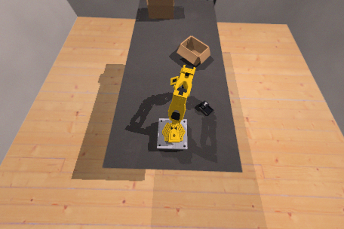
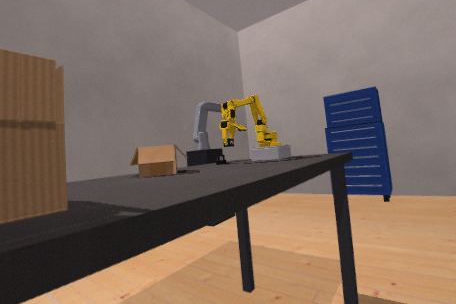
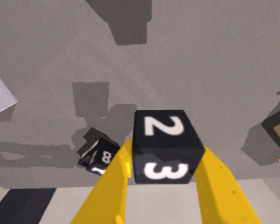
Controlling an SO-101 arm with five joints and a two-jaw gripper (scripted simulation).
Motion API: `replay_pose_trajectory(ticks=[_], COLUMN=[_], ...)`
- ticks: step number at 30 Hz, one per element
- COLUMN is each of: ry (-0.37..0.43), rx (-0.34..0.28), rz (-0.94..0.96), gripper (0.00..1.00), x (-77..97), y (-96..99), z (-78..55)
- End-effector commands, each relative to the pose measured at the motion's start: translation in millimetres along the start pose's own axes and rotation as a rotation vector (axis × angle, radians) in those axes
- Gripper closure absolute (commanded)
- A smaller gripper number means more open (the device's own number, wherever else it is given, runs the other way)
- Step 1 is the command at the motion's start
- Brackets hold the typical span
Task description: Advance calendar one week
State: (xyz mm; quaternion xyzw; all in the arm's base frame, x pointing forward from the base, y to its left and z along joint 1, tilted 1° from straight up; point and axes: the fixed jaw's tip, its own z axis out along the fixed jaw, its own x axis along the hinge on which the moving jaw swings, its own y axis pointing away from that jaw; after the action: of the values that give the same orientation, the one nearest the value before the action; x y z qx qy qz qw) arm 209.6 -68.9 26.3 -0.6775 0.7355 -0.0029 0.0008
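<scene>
The gripper (image 2: pixel 228 143) (image 3: pixel 165 152) is shut on a black cube (image 3: pixel 163 144). The wrist view shows a white 2 on the cube's upper face in view and a white 3 on the face below it, both turned sideways. The cube is held in the air, well above the table. The small black calendar (image 1: pixel 204 110) (image 2: pixel 221 160) stands on the table to the right of the arm's base in the top view, away from the gripper. The other cube (image 3: pixel 106 156) sits in it and shows an 8; a second digit beneath is partly cut off by the finger. The month's name cannot be read.
An open cardboard box (image 1: pixel 193 51) (image 2: pixel 157 161) stands beyond the gripper, and its edge shows at the right of the wrist view. A taller cardboard box (image 1: pixel 161 4) (image 2: pixel 31 137) stands at the table's far end. A grey arm (image 2: pixel 201 122) shows behind in the exterior view.
</scene>
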Motion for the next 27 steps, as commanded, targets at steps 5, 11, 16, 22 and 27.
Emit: replay_pose_trajectory(ticks=[5, 11, 16, 22, 27], ry=[0.002, 0.002, 0.003, 0.004, 0.005], rx=[0.01, 0.01, 0.009, 0.007, 0.005], rz=[0.081, 0.094, 0.194, 0.426, 0.552], gripper=[1.0, 1.0, 1.0, 1.0, 1.0], x=[19.8, 22.6, 42.8, 86.2, 106.6], y=[4.0, 5.0, 13.6, 41.2, 60.1], z=[-2.0, -2.0, -1.9, -1.7, -1.6])
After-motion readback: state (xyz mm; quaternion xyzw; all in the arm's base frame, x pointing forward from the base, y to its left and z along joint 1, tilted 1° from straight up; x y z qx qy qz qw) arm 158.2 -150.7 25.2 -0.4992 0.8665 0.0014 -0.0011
